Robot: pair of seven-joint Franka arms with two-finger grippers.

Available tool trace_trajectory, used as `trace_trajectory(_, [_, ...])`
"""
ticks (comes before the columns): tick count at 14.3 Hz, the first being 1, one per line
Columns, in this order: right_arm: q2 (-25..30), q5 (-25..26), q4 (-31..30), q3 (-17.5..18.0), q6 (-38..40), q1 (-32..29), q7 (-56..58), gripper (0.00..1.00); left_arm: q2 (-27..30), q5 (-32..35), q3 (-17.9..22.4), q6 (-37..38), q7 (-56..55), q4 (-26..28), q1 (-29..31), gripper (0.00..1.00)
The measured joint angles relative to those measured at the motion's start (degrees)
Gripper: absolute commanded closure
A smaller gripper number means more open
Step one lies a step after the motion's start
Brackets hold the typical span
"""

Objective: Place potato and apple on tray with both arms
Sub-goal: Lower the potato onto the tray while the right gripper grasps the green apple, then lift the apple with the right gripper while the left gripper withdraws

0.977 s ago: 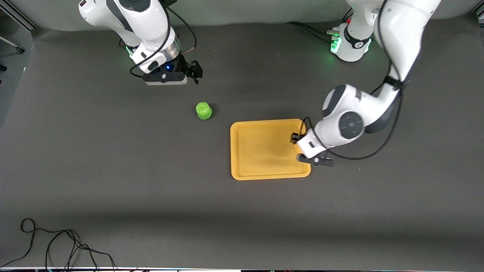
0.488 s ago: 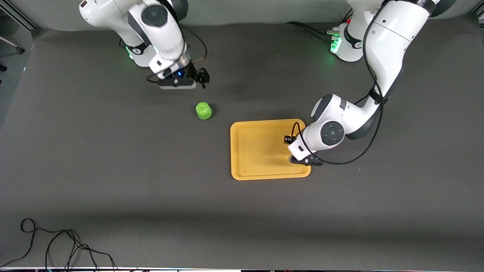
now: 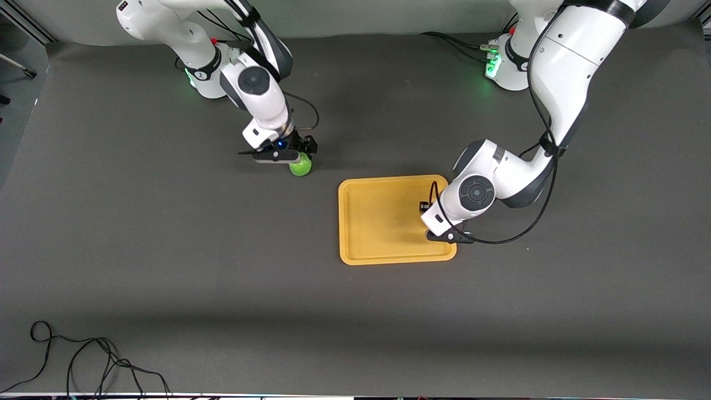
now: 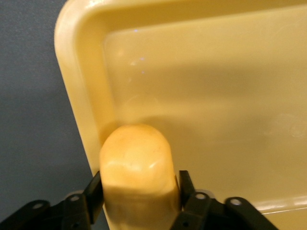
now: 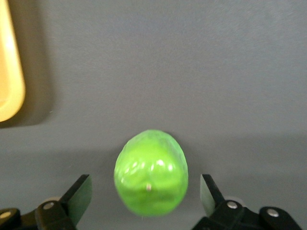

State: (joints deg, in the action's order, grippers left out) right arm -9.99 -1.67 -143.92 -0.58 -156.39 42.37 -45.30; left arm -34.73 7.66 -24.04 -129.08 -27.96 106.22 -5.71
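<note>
Left gripper (image 3: 439,222) releasing potato (image 4: 136,163), low over tray (image 3: 383,222) at edge toward left arm's end; potato fills gap between fingers (image 4: 93,191).

Right gripper (image 3: 300,153) directly over apple (image 3: 301,165), fingers (image 5: 79,194) spread either side, not touching. Apple sits on surface (image 3: 166,250), at 10 o'clock from tray, clear of rim.

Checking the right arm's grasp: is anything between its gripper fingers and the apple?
No. In the right wrist view the right gripper is open, its fingers on either side of the apple with only bare table in the gaps.
</note>
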Motion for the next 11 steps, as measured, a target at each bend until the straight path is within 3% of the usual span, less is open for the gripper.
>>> trace_trajectory(2, [-3.48, 0.00, 0.06, 0.00, -3.65, 0.01, 0.00, 0.00, 0.04, 0.09, 0.08, -0.02, -0.07, -0.32, 0.01, 0.02])
trace_trajectory(3, [-4.83, 0.00, 0.09, 0.00, -4.79, 0.03, 0.00, 0.09, 0.18, 0.19, 0.12, -0.02, -0.08, -0.54, 0.03, 0.01])
trace_trajectory(4, [-5.82, 0.00, 0.16, 0.00, -5.54, 0.05, 0.00, 0.31, 0.47, 0.32, 0.20, -0.01, -0.07, -0.92, 0.13, 0.01])
trace_trajectory(5, [-6.38, 0.01, 0.32, 0.00, -5.75, 0.07, 0.00, 0.44, 1.25, 0.51, 0.32, 0.03, -0.07, -1.50, 0.38, 0.01])
trace_trajectory(8, [-6.58, 0.01, 1.08, -0.02, -5.75, 0.11, 0.00, 0.47, 8.24, 0.80, 0.74, 3.88, 3.35, -3.56, 3.99, 0.01])
trace_trajectory(11, [-5.79, 0.05, 3.20, -0.66, -2.92, 0.07, 0.00, 0.47, 17.56, 0.74, 1.12, 18.53, 15.48, -8.72, 13.14, 0.01])
